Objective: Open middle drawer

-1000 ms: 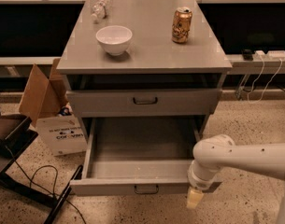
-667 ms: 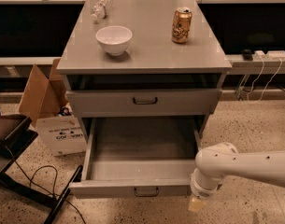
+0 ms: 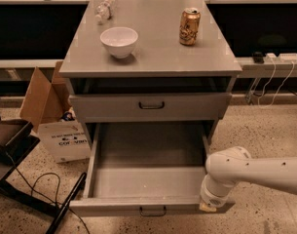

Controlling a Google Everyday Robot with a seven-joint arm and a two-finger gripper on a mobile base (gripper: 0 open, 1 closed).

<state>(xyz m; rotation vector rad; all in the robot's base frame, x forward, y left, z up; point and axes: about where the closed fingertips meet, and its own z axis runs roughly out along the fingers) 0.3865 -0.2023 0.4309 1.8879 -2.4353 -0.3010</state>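
The middle drawer is pulled far out of the grey cabinet. Its low flat front with a small black bar handle faces me, and its shallow grey tray holds nothing. My gripper is at the end of the white arm that reaches in from the right. It sits low at the front right corner of the drawer, against the drawer front. Most of it is hidden by the wrist.
A taller drawer front above is closed. On the cabinet top stand a white bowl, a gold can and a lying plastic bottle. A cardboard box stands on the floor to the left, with cables beside it.
The middle drawer front has come further out toward me. My gripper and wrist moved toward me with it, staying at the drawer's right front corner.
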